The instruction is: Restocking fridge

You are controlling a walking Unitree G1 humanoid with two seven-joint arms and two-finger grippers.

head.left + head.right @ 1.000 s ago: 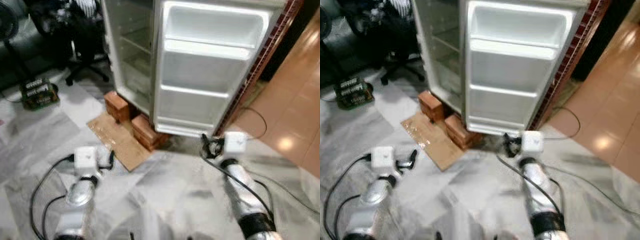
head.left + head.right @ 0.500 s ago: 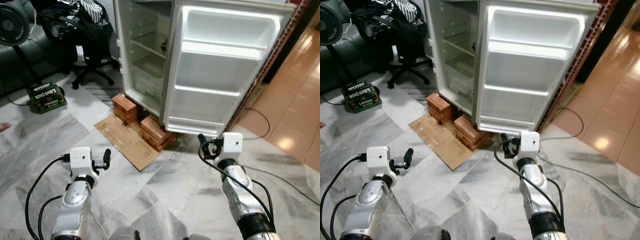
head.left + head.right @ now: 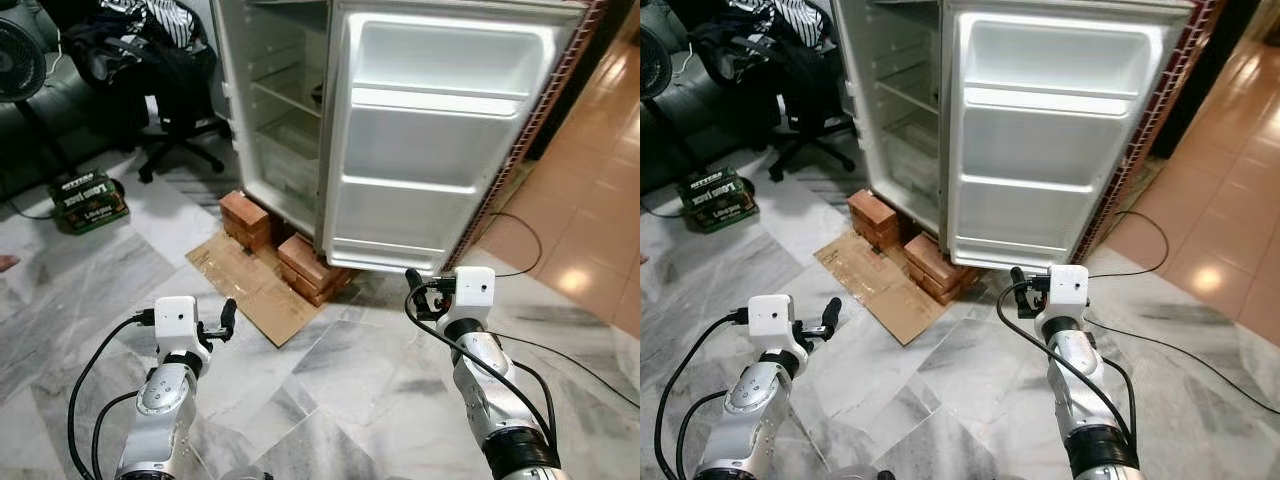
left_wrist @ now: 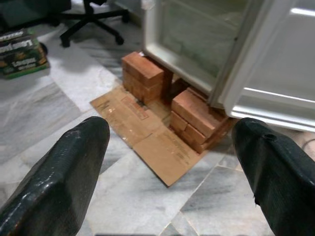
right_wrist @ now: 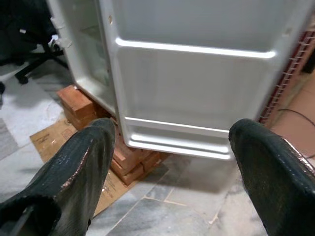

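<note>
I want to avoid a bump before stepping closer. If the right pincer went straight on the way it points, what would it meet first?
Most likely the open fridge door: the right pincer, open and empty, points at its lower inner shelves. Nothing lies between them, though the gap is hard to judge.

I note one item bearing print: a dark green carton (image 3: 90,198) standing on the marble floor (image 3: 330,400) beside the office chair (image 3: 170,120), with light lettering across its top and side. From my remote position the characters are too small and soft to read with confidence in any view. The flattened cardboard sheet (image 4: 147,137) under the bricks (image 4: 142,73) carries faint marks that I cannot read either.
</note>
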